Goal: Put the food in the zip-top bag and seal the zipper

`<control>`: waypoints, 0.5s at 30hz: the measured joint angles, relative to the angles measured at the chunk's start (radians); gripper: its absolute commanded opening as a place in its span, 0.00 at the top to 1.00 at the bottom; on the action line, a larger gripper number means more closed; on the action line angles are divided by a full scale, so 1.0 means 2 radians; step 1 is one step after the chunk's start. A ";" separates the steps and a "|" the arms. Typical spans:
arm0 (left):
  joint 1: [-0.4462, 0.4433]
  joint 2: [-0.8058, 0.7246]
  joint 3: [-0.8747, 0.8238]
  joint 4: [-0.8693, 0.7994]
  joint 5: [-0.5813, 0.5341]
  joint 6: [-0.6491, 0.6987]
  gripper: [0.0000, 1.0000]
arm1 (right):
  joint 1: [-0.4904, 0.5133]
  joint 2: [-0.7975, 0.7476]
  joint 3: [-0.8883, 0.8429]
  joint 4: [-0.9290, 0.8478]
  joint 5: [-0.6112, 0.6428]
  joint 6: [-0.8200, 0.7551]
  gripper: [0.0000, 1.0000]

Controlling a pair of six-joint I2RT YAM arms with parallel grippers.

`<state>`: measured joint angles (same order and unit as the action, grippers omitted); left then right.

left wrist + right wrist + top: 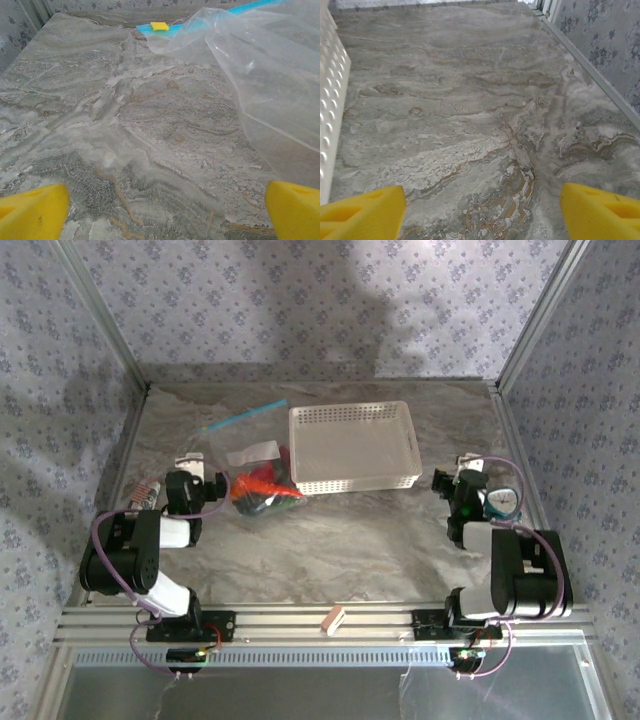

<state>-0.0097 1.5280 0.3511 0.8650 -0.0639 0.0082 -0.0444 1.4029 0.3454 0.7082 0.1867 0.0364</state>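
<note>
The zip-top bag (pixel 248 455) lies crumpled on the marble table, left of the basket. Its blue zipper (pixel 247 416) runs along the far edge. The food (pixel 264 489), red, orange and dark pieces, is bunched at the bag's near end and seems to lie inside the plastic. My left gripper (pixel 196 468) stands open just left of the bag, holding nothing. In the left wrist view its yellow fingertips (pixel 33 210) are spread wide over bare table, with the bag (pixel 260 75) to the right and the zipper (pixel 175 28) with its yellow slider ahead. My right gripper (pixel 464 468) is open near the right wall.
A white perforated basket (pixel 355 445) stands at the middle back; its wall (pixel 330 100) is at the left edge of the right wrist view. Patterned walls close three sides. A small tan block (pixel 333 620) lies on the front rail. A small striped object (pixel 148 492) sits by the left wall.
</note>
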 measured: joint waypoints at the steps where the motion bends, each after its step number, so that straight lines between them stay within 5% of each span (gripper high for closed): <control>1: 0.000 0.000 0.000 0.000 0.000 0.000 0.00 | 0.000 0.010 0.003 0.000 -0.002 0.000 0.17; 4: 0.000 0.000 0.000 -0.001 0.002 0.000 0.00 | 0.004 0.037 0.032 -0.020 -0.012 -0.003 0.17; 6: 0.001 0.000 0.003 -0.006 0.002 0.000 0.00 | 0.005 0.044 0.049 -0.025 -0.022 -0.003 0.00; 15: 0.011 0.000 0.021 -0.026 0.011 -0.006 0.00 | 0.005 0.044 0.060 -0.030 -0.032 -0.010 0.00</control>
<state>0.0116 1.5280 0.3923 0.8127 -0.0410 -0.0032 -0.0349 1.4906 0.4656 0.6483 0.1223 0.0170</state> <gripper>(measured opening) 0.997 0.998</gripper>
